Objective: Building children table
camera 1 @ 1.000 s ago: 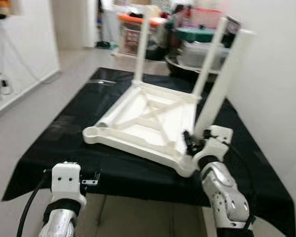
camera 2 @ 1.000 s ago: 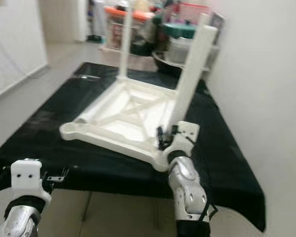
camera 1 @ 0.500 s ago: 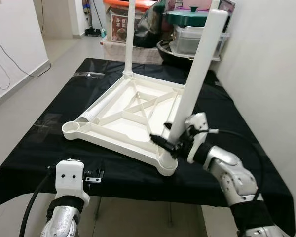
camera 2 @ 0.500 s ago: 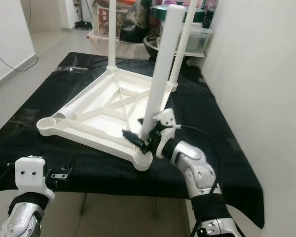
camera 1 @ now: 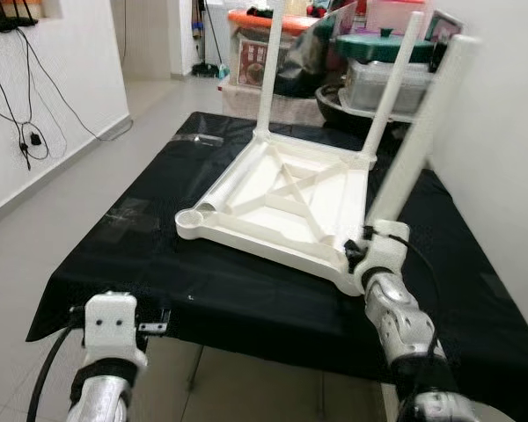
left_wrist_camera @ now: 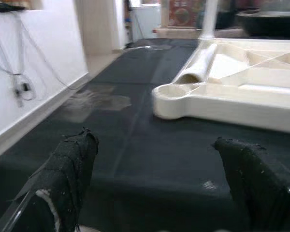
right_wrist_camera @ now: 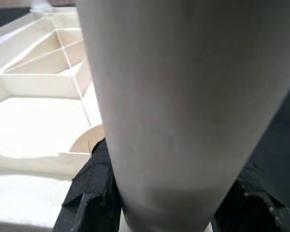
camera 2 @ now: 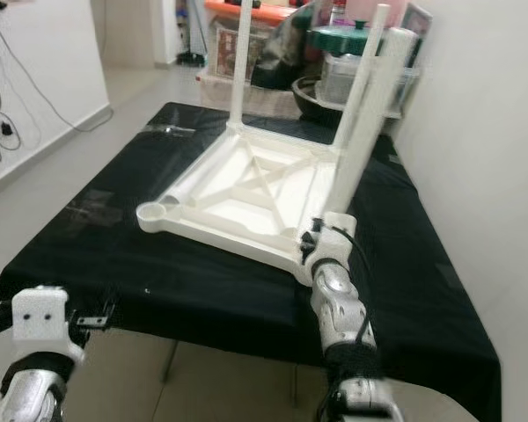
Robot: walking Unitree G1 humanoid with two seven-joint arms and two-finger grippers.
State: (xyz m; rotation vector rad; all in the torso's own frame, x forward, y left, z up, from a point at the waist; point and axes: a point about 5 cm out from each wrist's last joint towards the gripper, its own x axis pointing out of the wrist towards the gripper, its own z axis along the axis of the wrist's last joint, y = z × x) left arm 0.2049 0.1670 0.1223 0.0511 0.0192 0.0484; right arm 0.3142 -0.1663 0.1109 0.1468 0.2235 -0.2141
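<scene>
Nearest, the left gripper [left_wrist_camera: 154, 188] hovers over the front edge of the black cloth [camera 1: 246, 299], fingers spread and holding nothing. Just beyond, the right gripper [camera 1: 359, 255] pinches the base of a white leg [camera 1: 418, 136] at the near right corner of the top [camera 1: 282, 198]. The leg leans away from upright — if it is pushed down at that tilt, it may jam in its socket or lever the top up off the cloth. The top lies upside down mid-table, its ribs crossed. Two legs stand at the far corners, while the near left socket [camera 1: 190, 218] is open, with a loose leg [left_wrist_camera: 198, 63] lying in the frame behind it.
</scene>
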